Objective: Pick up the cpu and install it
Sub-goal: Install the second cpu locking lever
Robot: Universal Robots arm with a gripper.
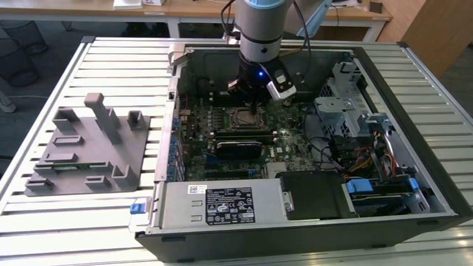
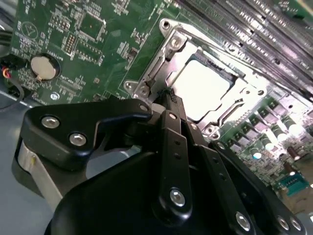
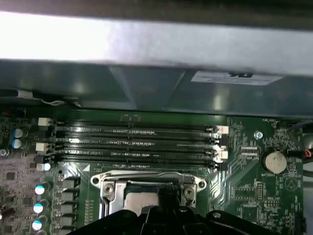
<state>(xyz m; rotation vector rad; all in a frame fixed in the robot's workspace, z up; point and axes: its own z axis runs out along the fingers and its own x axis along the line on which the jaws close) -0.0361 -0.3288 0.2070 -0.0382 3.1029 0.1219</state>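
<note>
Claw (image 2: 168, 93) low at socket (image 2: 161, 63) edge, fingers pinched together, gripping nothing visible; cpu (image 2: 203, 88) seated in socket

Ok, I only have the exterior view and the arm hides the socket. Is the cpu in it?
Observer: Yes. In the second wrist view the cpu lies flat inside the socket frame, silvery top up.
Operator: Is the gripper holding anything?
Observer: No. The gripper is shut on nothing, with its tip at the frame's edge beside the cpu. I can't tell if it touches.
Operator: What's next to the socket?
Observer: In the first wrist view, four memory slots run side by side along one side of the frame.
</note>
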